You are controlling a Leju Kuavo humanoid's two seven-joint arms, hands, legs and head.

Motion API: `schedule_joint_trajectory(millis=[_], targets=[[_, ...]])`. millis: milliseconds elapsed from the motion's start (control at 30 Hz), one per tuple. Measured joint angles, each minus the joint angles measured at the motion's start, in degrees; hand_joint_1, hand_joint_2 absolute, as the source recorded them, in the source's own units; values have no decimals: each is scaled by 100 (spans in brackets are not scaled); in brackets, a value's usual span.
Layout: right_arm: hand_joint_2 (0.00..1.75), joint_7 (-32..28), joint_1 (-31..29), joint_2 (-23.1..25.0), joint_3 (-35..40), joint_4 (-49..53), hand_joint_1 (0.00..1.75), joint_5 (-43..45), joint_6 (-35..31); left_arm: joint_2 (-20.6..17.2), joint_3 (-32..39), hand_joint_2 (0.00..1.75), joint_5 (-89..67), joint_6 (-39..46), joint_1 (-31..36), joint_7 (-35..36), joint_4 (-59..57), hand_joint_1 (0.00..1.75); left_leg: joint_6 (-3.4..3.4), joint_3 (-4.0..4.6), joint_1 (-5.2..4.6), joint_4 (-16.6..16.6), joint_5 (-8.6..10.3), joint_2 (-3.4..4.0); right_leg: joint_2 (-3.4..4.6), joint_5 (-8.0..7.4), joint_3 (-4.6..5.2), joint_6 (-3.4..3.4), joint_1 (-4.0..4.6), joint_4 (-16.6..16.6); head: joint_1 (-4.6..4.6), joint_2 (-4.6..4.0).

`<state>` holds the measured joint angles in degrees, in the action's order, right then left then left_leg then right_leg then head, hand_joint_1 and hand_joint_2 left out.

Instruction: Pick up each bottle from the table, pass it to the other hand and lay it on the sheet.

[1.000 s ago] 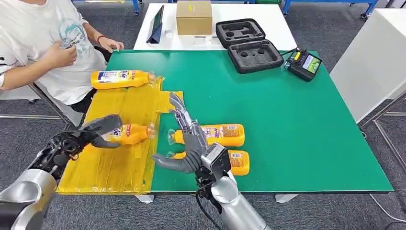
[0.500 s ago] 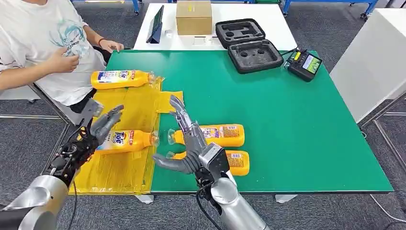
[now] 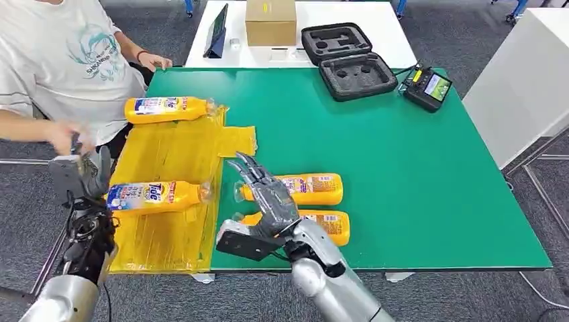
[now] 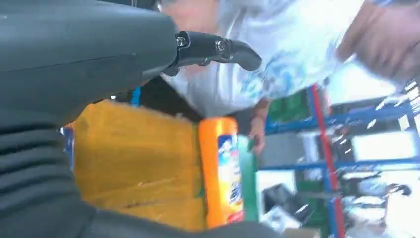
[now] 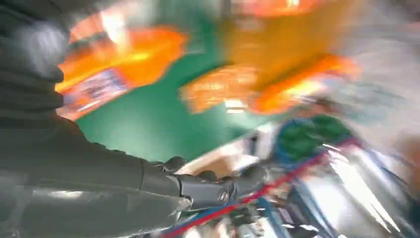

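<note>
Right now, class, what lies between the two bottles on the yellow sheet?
In the head view, only bare yellow sheet lies between the far bottle and the near bottle; nothing else sits there.

From high on the robot, the head camera looks forward and down over the green table (image 3: 402,168), both hands below it. The left wrist camera sits close behind the left hand (image 4: 74,74), facing out past it to the far bottle (image 4: 220,168) on the yellow sheet (image 4: 133,158), which the head view shares. The right wrist camera, close behind the right hand (image 5: 99,183), is blurred.
</note>
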<state>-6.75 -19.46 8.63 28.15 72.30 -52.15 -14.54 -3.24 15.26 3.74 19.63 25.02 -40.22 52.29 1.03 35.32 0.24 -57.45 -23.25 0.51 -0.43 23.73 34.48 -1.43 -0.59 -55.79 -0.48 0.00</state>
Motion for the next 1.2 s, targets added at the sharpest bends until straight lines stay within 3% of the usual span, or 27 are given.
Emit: schedule_joint_trajectory(millis=[133,267,300,600,1200], targets=[[175,787,-33,-293,-2,-61,0,-897,716,59,140,0,674,-328,-497,114,896,0,2,11,-4,-1,-2,0,-1,0,7,-1,-3,2,0,0],[175,876,-36,-491,-24,-192,0,-1038,927,166,160,0,1081,-739,-1034,300,1552,0,2,19,-8,-1,-2,-1,-2,1,16,-1,-3,3,2,0],[175,883,-41,-526,-28,-214,0,-1052,945,197,157,175,1101,-776,-1129,302,1664,0,2,21,-8,-1,-3,0,-2,1,18,-1,-3,3,2,0],[175,988,-30,-771,-26,-306,0,-1058,1221,300,87,175,1228,-1036,-1598,520,2305,0,1,23,-2,-1,-2,-1,-2,0,23,-1,-2,3,2,0],[175,985,974,-1294,-2,503,0,-936,1450,363,-29,175,1195,-890,-2464,640,3168,0,-1,30,-3,0,-12,-2,-1,3,32,-1,-2,4,0,0]])
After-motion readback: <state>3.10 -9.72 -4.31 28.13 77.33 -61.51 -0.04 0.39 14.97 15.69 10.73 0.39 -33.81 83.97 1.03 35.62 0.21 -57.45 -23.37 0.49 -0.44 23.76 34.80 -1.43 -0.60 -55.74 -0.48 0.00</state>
